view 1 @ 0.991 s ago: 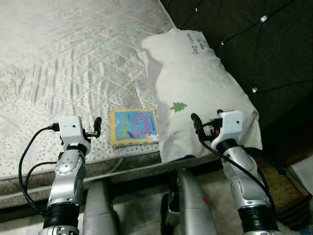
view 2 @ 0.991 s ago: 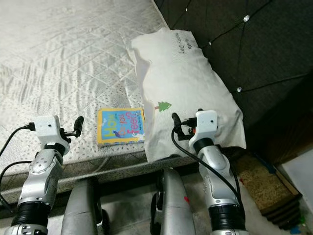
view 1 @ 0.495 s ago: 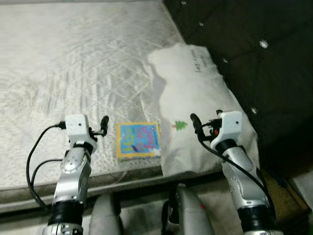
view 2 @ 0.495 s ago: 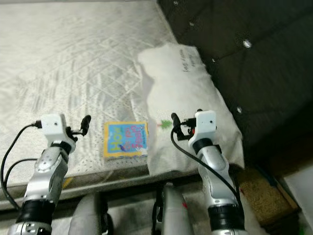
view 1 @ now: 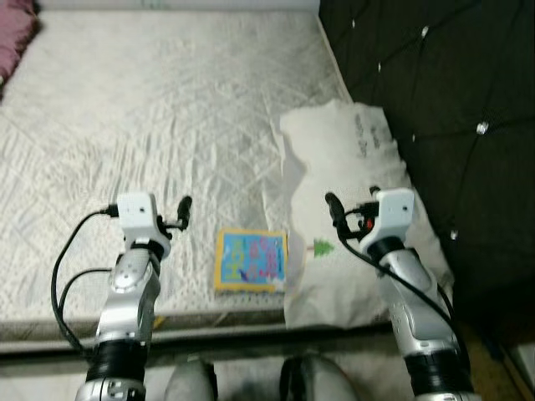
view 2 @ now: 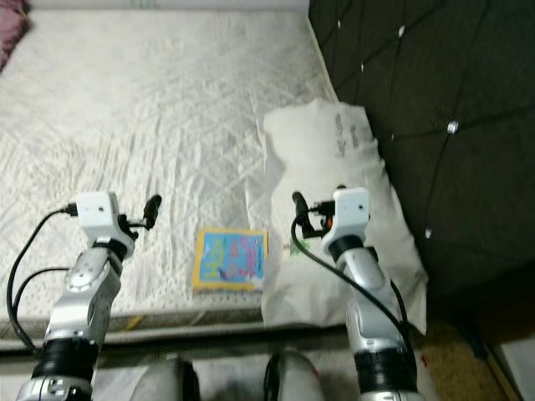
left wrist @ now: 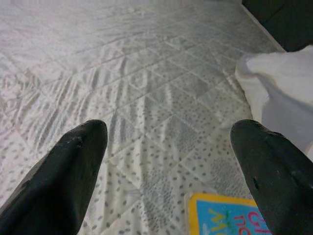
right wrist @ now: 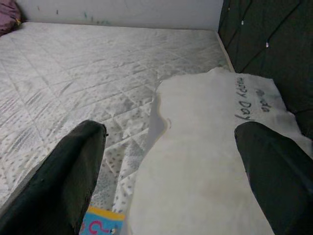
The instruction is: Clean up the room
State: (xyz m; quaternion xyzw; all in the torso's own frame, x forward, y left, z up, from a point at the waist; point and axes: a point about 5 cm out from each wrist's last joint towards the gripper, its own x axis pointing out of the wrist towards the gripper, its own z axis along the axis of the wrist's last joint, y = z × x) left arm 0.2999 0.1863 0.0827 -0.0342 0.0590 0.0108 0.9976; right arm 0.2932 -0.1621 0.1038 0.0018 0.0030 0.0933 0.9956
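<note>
A small colourful children's book (view 1: 251,260) lies flat near the front edge of the grey quilted mattress (view 1: 167,109). Just right of it, a white pillow (view 1: 351,209) with handwriting and a little green tree print rests against the dark headboard. My left gripper (left wrist: 168,128) hovers open above the mattress, left of the book (left wrist: 230,218), holding nothing. My right gripper (right wrist: 168,129) hovers open over the pillow's (right wrist: 210,147) near end, also holding nothing. Both arms are raised in front of me at the bed's edge.
A dark tufted headboard (view 1: 435,100) runs along the right side of the bed. A pink cloth (view 1: 17,33) sits at the far left corner of the mattress. A white wall (right wrist: 122,10) lies beyond the bed. My legs and the floor are below the bed edge.
The camera has tilted and shifted, so more of the far mattress and the pink cloth come into view. Book and pillow keep their places relative to each other; both arms have risen higher.
</note>
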